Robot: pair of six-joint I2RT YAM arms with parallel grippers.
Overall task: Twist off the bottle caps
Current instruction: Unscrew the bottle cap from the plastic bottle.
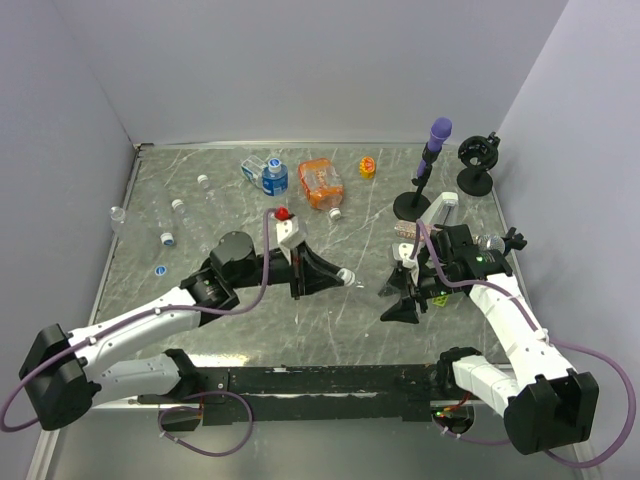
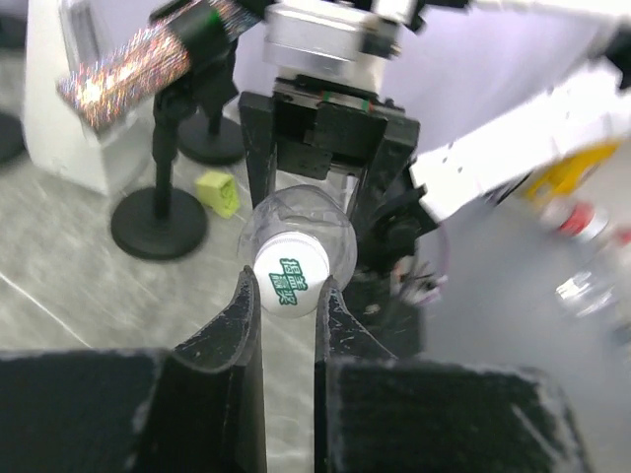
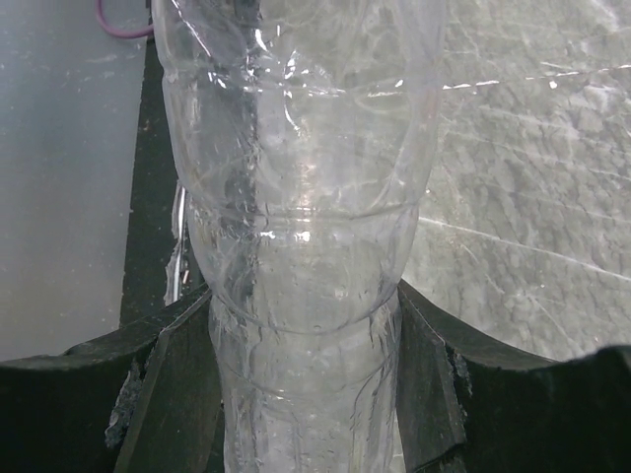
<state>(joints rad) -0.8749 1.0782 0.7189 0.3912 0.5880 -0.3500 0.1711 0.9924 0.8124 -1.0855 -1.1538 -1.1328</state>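
So: cap pinched, bottle held end-on between my two arms.
At the centre of the left wrist view, my left gripper (image 2: 289, 288) has its jaws pinching the sides of the white cap (image 2: 291, 276). The bottle (image 3: 301, 197) runs straight away from them, its long axis in line with that wrist. My right gripper (image 3: 306, 330) clamps its body low in the right wrist view.

A dark grey bench (image 1: 330, 335) with pale marble veining fills the floor of the scene. Plain, pale lilac-grey walls close it in: back wall (image 1: 300, 70), left wall (image 1: 50, 200), right wall (image 1: 590, 150). A thin metal strip (image 1: 300, 143) edges its far side. The light is soft and even.
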